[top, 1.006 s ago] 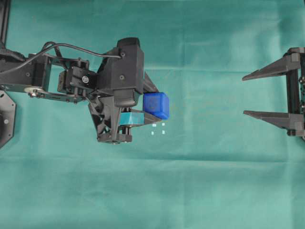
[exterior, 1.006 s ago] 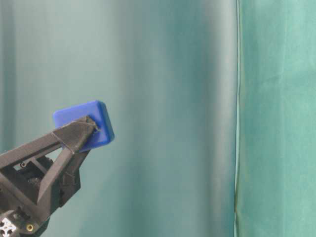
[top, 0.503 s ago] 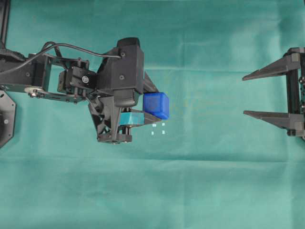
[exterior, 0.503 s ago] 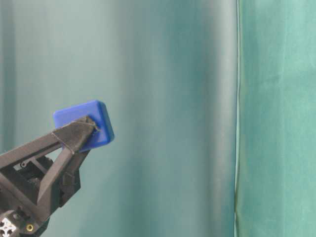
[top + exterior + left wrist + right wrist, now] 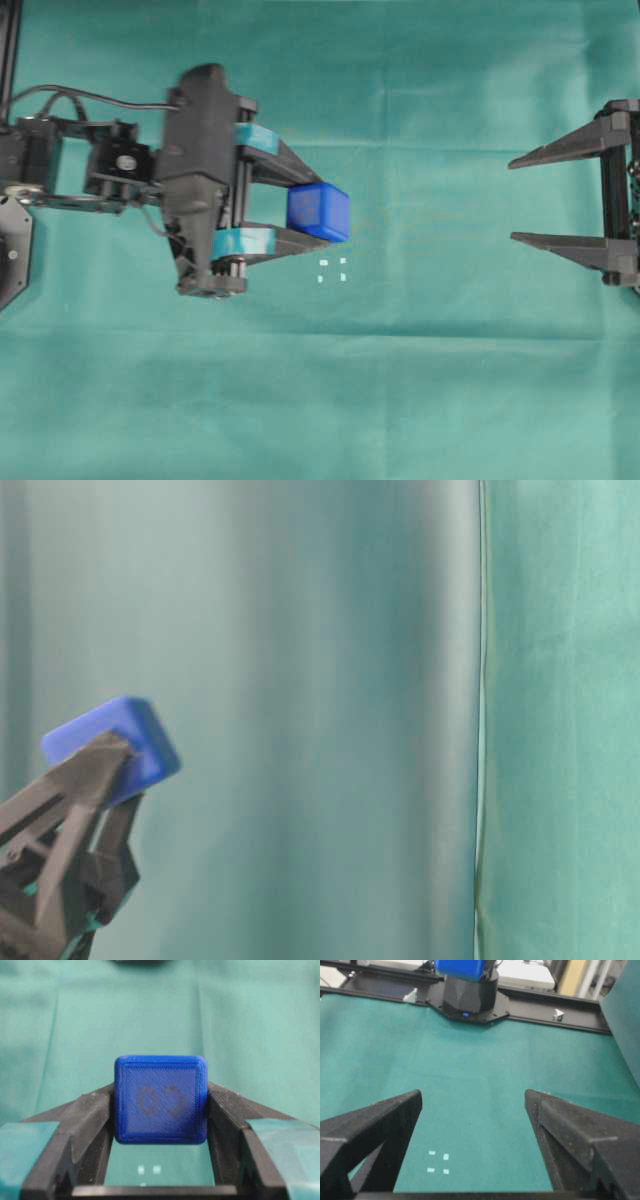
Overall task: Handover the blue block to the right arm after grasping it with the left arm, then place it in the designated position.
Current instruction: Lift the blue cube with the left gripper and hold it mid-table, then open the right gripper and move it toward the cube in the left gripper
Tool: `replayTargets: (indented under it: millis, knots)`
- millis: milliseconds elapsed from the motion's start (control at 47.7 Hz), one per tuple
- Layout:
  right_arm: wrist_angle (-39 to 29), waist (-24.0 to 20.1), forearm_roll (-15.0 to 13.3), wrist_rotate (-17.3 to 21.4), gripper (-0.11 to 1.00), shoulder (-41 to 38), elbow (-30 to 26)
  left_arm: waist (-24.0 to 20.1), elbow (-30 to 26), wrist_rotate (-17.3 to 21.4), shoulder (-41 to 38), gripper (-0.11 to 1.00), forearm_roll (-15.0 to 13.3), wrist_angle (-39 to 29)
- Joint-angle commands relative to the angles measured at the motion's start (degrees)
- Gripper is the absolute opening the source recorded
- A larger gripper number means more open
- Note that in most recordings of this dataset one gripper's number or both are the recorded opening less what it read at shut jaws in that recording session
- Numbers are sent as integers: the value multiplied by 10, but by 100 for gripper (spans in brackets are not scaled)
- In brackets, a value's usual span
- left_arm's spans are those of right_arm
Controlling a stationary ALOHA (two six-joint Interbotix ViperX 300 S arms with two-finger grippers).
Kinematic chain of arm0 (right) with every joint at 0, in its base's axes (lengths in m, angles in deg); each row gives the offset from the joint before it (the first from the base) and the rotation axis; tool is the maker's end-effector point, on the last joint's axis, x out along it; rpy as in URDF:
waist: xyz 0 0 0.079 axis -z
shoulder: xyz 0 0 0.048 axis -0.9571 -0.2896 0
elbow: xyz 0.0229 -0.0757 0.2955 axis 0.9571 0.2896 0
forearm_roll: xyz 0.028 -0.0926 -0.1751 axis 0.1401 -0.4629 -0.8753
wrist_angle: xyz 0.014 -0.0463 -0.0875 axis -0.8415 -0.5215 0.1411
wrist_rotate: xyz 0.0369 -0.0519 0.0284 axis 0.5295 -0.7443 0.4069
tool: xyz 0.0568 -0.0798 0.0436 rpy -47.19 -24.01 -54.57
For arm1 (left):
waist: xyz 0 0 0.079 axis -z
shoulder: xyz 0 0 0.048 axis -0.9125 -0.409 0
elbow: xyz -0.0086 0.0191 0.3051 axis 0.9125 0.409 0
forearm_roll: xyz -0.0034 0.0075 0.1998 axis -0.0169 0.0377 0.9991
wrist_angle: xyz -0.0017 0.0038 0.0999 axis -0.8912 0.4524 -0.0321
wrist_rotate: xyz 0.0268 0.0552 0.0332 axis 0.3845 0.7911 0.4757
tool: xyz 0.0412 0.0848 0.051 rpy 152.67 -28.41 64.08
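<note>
Plastic by its look, the blue block [image 5: 318,211] left of centre in the overhead view seems light, stiff and smooth-sided, pinched by two opposite faces in the left gripper [image 5: 305,208], leaving free faces for the wide-open right gripper [image 5: 512,199].

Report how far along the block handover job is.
Done: the left arm's teal-padded gripper has the small blue cube clamped, lifted off the green cloth. Pending: handover; the right arm's black-fingered gripper waits open, well apart. Last: setting the cube on the four white marks.
</note>
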Motion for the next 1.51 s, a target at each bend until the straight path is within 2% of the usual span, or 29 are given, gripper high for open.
replayTargets:
  millis: [0,147,545,796,901,1090,1237,1341,1467,1488]
  knots:
    - [5,2,-6,-1,95,-2,-17,1,19,-2,28,47,-1,64]
    - [13,2,-15,-1,95,-2,-18,1,55,-4,47,47,-3,130]
    - [13,2,-16,-4,95,-4,-24,1,63,-4,49,47,-4,132]
    - [8,2,-53,-35,95,-5,-44,1,63,-4,49,47,-4,131]
    - [-3,2,-76,-59,95,-5,-58,1,63,-5,49,47,-4,129]
    - [-23,2,-134,-120,95,-11,-80,2,63,-5,49,47,-4,127]
    - [-20,1,-201,-176,95,-22,-84,1,63,-5,50,47,-4,127]
    - [-20,-3,-239,-209,95,-27,-84,1,63,-5,49,47,-4,127]
    - [-20,-9,-299,-250,95,-29,-84,1,64,-5,49,47,-4,127]
    - [-19,-11,-316,-259,95,-30,-84,1,64,-5,49,47,-4,127]
